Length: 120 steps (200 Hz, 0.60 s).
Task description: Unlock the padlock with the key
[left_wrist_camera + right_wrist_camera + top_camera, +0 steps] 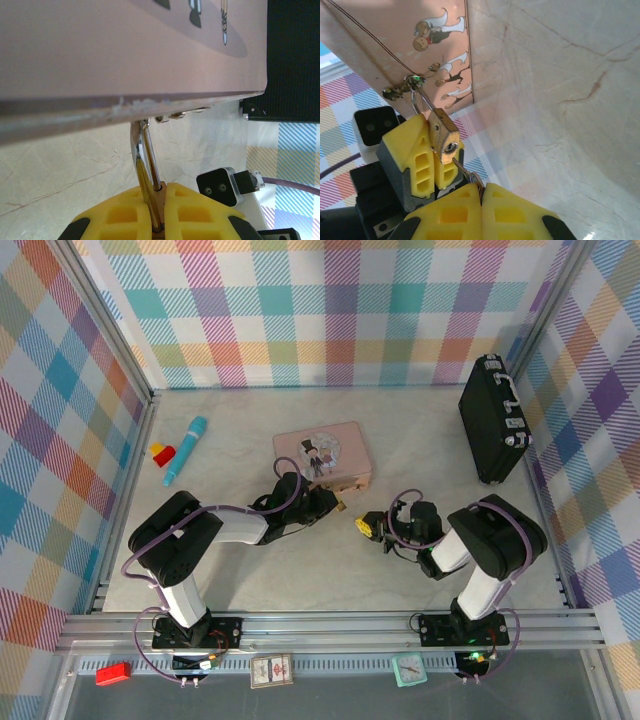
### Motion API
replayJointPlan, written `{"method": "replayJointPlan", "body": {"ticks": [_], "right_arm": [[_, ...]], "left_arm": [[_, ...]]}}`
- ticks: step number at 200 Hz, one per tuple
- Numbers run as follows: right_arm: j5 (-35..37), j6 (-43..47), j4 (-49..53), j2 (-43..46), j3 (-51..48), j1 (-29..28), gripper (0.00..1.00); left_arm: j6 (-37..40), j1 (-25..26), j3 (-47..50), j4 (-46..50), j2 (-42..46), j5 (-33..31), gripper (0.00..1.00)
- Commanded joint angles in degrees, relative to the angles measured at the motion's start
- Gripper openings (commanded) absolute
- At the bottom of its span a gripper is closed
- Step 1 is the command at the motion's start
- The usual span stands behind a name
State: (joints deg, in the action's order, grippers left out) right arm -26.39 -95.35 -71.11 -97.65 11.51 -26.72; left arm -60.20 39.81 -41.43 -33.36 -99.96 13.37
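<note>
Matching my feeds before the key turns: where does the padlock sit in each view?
Top external: padlock, mid-frame, at the pink tin's near edge.
Left wrist: bottom centre, clamped in the left end effector, shackle hooked under the tin.
Right wrist: left of centre, key just short of its keyhole.
Shared landmark: the pink tin.

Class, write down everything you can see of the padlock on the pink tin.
The padlock is small, with a brass-coloured body and a thin silvery shackle. The shackle is threaded through the clasp on the pink tin's edge, both legs running into the body, so it looks locked. The body tilts away from the tin, clamped between the left gripper's yellow fingers. Its round keyhole faces the right gripper, whose key is just short of the keyhole.
</note>
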Motion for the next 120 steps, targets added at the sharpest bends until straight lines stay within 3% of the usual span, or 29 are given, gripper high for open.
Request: {"method": "replayJointPlan", "body": {"ticks": [1, 27, 120], "right_arm": [[1.41, -1.55, -0.94, 2.02, 0.44, -0.69, 0.0], [0.78, -1.24, 3.57, 3.81, 1.41, -1.37, 0.0], [2.83, -2.73, 2.01, 2.61, 1.68, -3.95, 0.0]], "left_arm": [[-3.69, -0.97, -0.59, -4.12, 0.27, -0.62, 0.06], [-3.78, -0.96, -0.44, -4.5, 0.24, -0.71, 0.06], [-4.75, -0.68, 0.2, -6.48, -0.28, -0.8, 0.06]]}}
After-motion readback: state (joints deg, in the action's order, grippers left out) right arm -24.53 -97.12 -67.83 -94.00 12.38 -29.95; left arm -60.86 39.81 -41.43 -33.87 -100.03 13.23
